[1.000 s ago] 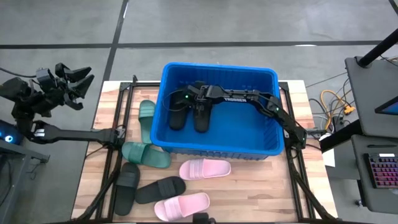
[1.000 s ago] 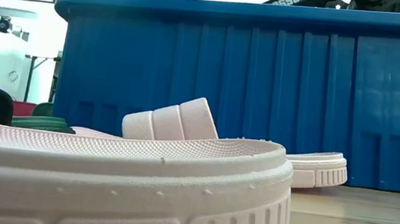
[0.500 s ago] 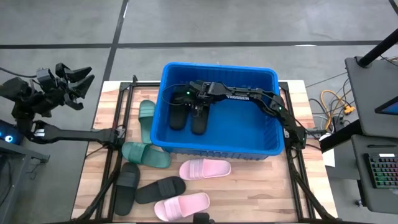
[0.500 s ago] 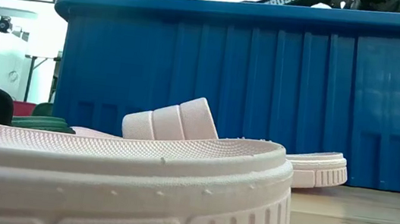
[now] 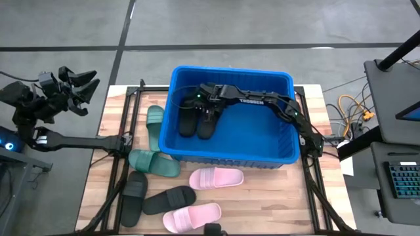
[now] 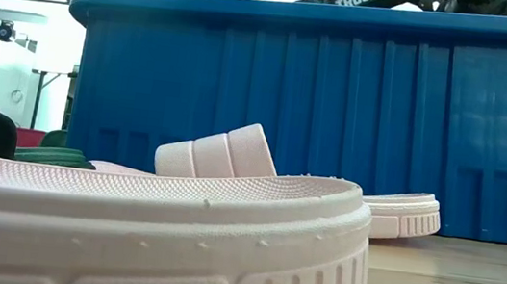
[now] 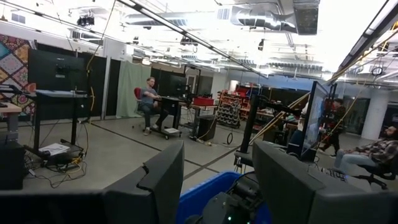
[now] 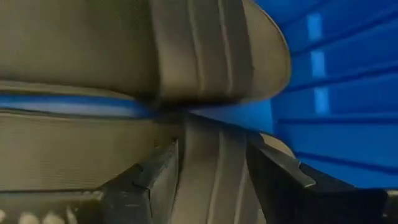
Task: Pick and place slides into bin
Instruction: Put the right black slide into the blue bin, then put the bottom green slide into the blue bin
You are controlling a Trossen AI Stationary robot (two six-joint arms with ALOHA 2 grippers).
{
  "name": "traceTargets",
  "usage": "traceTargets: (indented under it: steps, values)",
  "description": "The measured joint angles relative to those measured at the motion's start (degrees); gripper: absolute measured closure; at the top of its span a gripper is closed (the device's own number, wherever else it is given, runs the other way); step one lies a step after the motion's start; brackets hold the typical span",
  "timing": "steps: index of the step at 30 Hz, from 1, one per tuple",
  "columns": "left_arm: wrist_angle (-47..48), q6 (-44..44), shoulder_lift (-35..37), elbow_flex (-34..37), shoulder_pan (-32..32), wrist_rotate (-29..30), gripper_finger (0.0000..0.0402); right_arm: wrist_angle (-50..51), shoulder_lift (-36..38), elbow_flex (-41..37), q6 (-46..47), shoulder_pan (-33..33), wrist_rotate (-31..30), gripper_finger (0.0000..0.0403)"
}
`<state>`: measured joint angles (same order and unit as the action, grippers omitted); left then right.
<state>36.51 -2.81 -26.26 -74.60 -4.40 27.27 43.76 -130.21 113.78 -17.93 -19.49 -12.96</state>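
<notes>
- Your right gripper sits inside the large bright blue plastic bin, its two dark fingers clamped either side of the ribbed strap of a black foam slide; the arm has drawn nearer the bin's left wall than a second ago, taking that slide with it.
- A second black foam slide lies in the bin, touching the held one.
- Your left gripper waits off the table's left edge with its fingers apart, unmoved.
- Outside the bin on the slatted wooden table lie two dark green slides, two more black ones and two pale pink ones, all as before.
- The nearest pink sole shows a pebbled foam edge with moulded notches.
- Beyond is an open workshop, where a seated person is at a desk.
</notes>
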Motion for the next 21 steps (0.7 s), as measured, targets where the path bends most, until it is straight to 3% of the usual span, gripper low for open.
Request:
traceTargets:
  steps: [3, 10, 16, 21]
  values:
    - [0.0, 0.01, 0.0, 0.01, -0.02, 0.0, 0.0226, 0.45, 0.0, 0.3, 0.27, -0.34, 4.49, 0.0217]
    - [0.0, 0.02, 0.0, -0.01, 0.0, 0.0, 0.0226, 3.66, 0.19, 3.21, 6.42, -0.34, 5.9, 0.0202]
    - [0.02, 0.02, -0.02, 0.01, 0.0, 0.0, 0.0226, 5.54, 0.35, 11.71, 9.42, -0.2, 6.41, 0.0202]
    - [0.06, 0.14, -0.02, -0.01, -0.02, 0.0, 0.0226, 2.14, 1.6, 21.22, 11.65, 0.28, 12.65, 0.0202]
